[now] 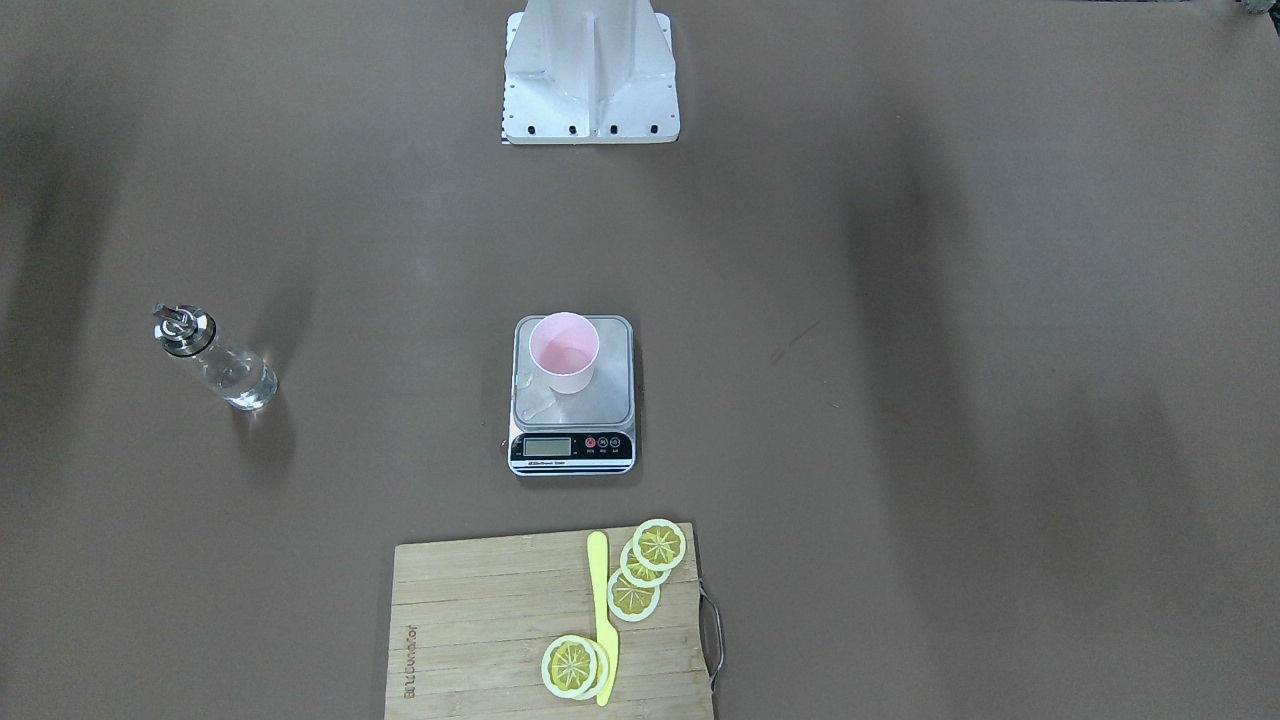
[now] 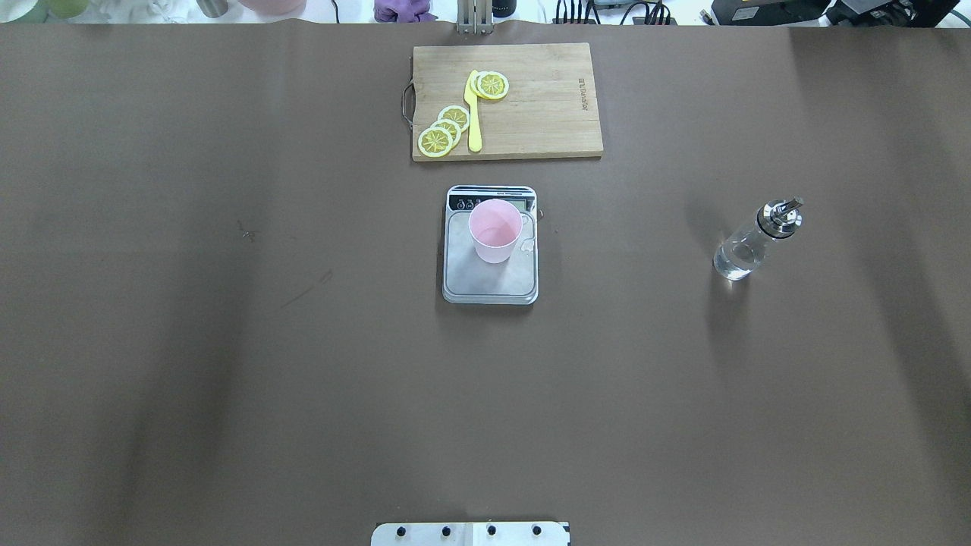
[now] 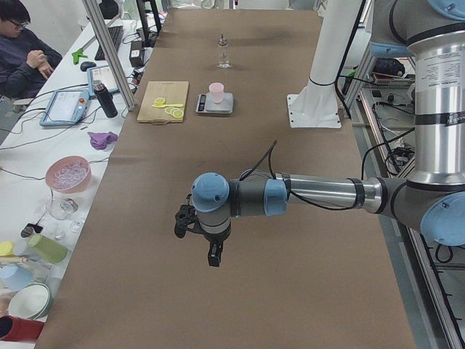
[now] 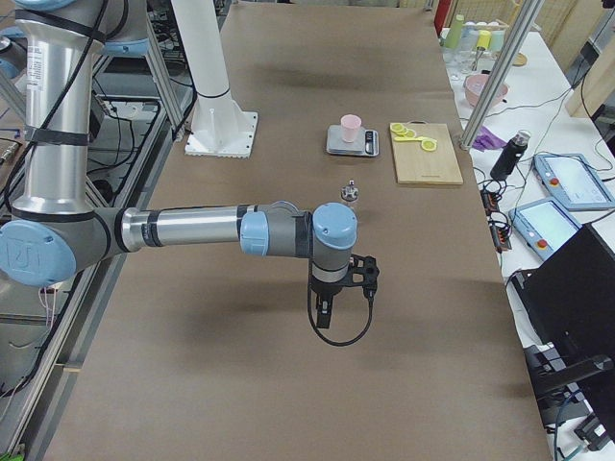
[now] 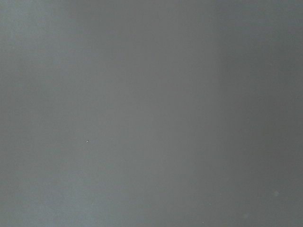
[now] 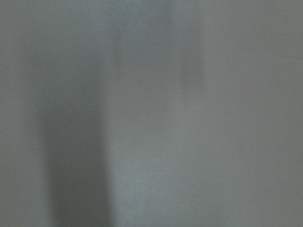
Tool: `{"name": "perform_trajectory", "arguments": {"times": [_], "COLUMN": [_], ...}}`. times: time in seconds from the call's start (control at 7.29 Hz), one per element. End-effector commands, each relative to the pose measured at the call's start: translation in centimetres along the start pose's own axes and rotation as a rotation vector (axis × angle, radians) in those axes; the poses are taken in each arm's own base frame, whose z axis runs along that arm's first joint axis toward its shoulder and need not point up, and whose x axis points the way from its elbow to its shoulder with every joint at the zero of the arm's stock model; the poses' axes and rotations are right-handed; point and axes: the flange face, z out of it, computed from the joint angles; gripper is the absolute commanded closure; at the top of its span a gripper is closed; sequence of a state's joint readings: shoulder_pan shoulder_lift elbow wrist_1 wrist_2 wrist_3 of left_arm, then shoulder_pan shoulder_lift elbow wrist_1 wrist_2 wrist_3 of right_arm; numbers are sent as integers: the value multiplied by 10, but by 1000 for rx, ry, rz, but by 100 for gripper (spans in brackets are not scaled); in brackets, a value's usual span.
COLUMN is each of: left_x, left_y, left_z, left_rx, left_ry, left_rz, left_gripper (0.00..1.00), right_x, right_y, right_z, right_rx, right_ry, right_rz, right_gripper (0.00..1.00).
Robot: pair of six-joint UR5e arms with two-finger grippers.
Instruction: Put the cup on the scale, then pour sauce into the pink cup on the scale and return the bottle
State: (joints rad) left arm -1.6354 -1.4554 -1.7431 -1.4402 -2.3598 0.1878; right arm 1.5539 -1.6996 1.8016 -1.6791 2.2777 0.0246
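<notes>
The pale pink cup (image 1: 565,352) stands upright on the scale's steel plate (image 1: 600,400), toward the display end (image 2: 496,231). The scale (image 2: 491,280) sits mid-table. The clear glass bottle (image 1: 215,360) with its metal pourer spout stands upright on the table, apart from the scale, on my right side (image 2: 751,243), with clear liquid in it. My left gripper (image 3: 212,256) shows only in the exterior left view, far from the scale; I cannot tell its state. My right gripper (image 4: 323,313) shows only in the exterior right view, short of the bottle (image 4: 351,195); I cannot tell its state.
A wooden cutting board (image 2: 546,98) with lemon slices (image 2: 444,133) and a yellow knife (image 2: 474,114) lies beyond the scale. The robot's base (image 1: 590,75) stands at the table's near edge. Both wrist views show only blurred grey surface. A person (image 3: 22,43) sits beside a cluttered side table.
</notes>
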Motion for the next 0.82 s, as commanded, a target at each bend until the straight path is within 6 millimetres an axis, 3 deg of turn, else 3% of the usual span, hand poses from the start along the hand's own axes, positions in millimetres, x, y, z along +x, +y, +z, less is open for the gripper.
{"name": "perform_trajectory", "arguments": {"times": [0.0,0.69], "left_x": [-1,-1], "left_y": [0,0], "left_z": [1,1], "left_rx": [-2,-3], "left_ry": [0,2], "left_rz": [2,1], "left_gripper": [2,2], "right_x": [0,-1], "right_y": [0,2], "right_z": [0,-1], "right_rx": [3,4], "right_ry": [1,0], "right_rz": [-2,-3], "right_gripper": [0,0]}}
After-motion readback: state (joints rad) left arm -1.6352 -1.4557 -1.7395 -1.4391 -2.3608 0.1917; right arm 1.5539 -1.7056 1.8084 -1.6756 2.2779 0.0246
